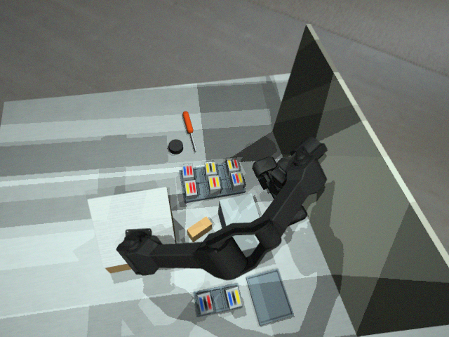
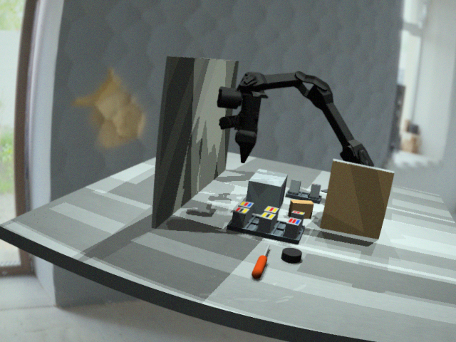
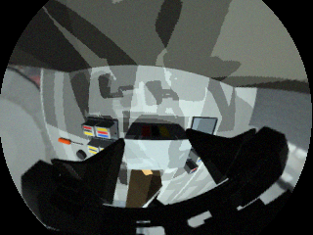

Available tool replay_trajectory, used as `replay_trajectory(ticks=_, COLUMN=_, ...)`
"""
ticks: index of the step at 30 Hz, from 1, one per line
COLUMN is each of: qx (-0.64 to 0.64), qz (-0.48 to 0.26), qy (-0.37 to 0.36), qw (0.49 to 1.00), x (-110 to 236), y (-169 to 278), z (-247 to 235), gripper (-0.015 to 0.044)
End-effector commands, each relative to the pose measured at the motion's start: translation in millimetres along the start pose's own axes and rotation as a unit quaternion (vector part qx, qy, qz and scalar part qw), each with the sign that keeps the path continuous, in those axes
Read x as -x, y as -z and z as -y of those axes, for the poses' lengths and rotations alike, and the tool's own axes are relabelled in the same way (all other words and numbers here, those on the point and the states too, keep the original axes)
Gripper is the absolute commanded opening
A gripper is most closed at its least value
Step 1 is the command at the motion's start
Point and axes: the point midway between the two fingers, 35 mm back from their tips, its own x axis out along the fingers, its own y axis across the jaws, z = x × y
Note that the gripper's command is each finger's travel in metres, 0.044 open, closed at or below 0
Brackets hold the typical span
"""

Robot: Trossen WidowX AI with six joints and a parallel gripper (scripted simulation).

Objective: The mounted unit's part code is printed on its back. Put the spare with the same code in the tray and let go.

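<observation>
The mounted unit, a grey box [image 1: 236,212] [image 2: 266,188], stands on the table behind a dark rack [image 1: 203,194] [image 2: 266,227] of several spares with coloured stripe codes. In the wrist view the box [image 3: 155,151] shows a dark face with small yellow and red marks, too blurred to read. A second rack [image 1: 218,299] [image 2: 303,195] holds two spares next to the flat grey tray [image 1: 269,297] [image 3: 203,125]. My gripper [image 1: 264,177] [image 2: 244,158] [image 3: 156,136] is open and empty. It points down, high above the table between the box and the dark grey panel.
A tall dark grey panel [image 1: 326,152] [image 2: 191,136] stands close beside the gripper. A tan board [image 1: 130,217] [image 2: 355,199] stands by the arm's base. A small tan block [image 1: 199,228] [image 2: 301,207], an orange screwdriver [image 1: 188,126] [image 2: 259,266] and a black puck [image 1: 175,146] [image 2: 291,254] lie near the rack.
</observation>
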Motion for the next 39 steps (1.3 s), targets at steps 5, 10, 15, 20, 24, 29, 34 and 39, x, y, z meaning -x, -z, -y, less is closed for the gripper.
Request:
replay_trajectory(ticks=5, qx=0.389, qz=0.003, qy=-0.011, qw=0.921, x=2.7, y=5.1, z=-125.5, gripper=0.044)
replay_trajectory(ticks=10, qx=0.587, qz=0.001, qy=-0.002, qw=0.81, x=-3.7, y=19.3, z=-192.5, gripper=0.044)
replay_trajectory(ticks=15, qx=0.616, qz=0.0, qy=-0.001, qw=0.788, x=-5.3, y=22.5, z=-202.8, gripper=0.044)
replay_trajectory(ticks=20, qx=0.616, qz=0.0, qy=-0.001, qw=0.788, x=-13.7, y=20.3, z=-203.4, gripper=0.0387)
replay_trajectory(ticks=24, qx=0.615, qz=0.0, qy=0.0, qw=0.788, x=-43.8, y=13.9, z=-204.7, gripper=0.03)
replay_trajectory(ticks=29, qx=0.615, qz=0.0, qy=0.0, qw=0.788, x=-45.4, y=13.6, z=-204.7, gripper=0.03)
replay_trajectory(ticks=34, qx=0.615, qz=0.0, qy=0.0, qw=0.788, x=-47.1, y=13.5, z=-204.7, gripper=0.03)
replay_trajectory(ticks=39, qx=0.615, qz=0.0, qy=0.0, qw=0.788, x=-54.3, y=12.9, z=-204.8, gripper=0.03)
